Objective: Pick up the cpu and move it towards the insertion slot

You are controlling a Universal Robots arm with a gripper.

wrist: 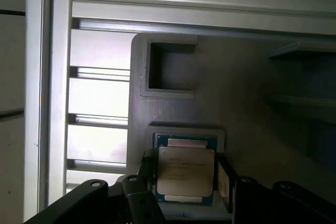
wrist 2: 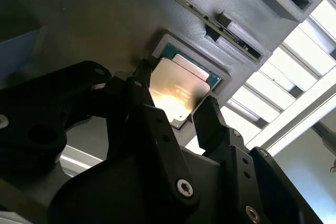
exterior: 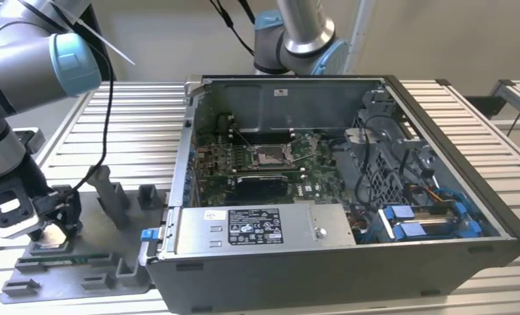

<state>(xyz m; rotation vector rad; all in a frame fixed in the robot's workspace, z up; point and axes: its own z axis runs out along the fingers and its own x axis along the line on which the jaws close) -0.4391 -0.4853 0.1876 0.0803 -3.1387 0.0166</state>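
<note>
The arm is down at the exterior view's left, with its claw [exterior: 52, 226] lowered onto the grey holder [exterior: 111, 275] that sits on the slatted surface [exterior: 137, 111]. In both wrist views the claw straddles the cpu [wrist: 186, 171], which lies flat in its square pocket in the holder, silver top up. From here I cannot tell whether the claw is clenched on the chip or just set around it.

The slot [exterior: 269, 155] is well apart from all this, deep inside the open case [exterior: 330, 269] on the green board.

What worries me is the grip. The chip is thin and sits snug in its pocket, so a hold that catches only the edges, or bites unevenly, could tilt it and jam it against the pocket wall on the lift. It could also slip out on the way over. The case wall stands between holder and slot, so a low path might knock the chip against it.
</note>
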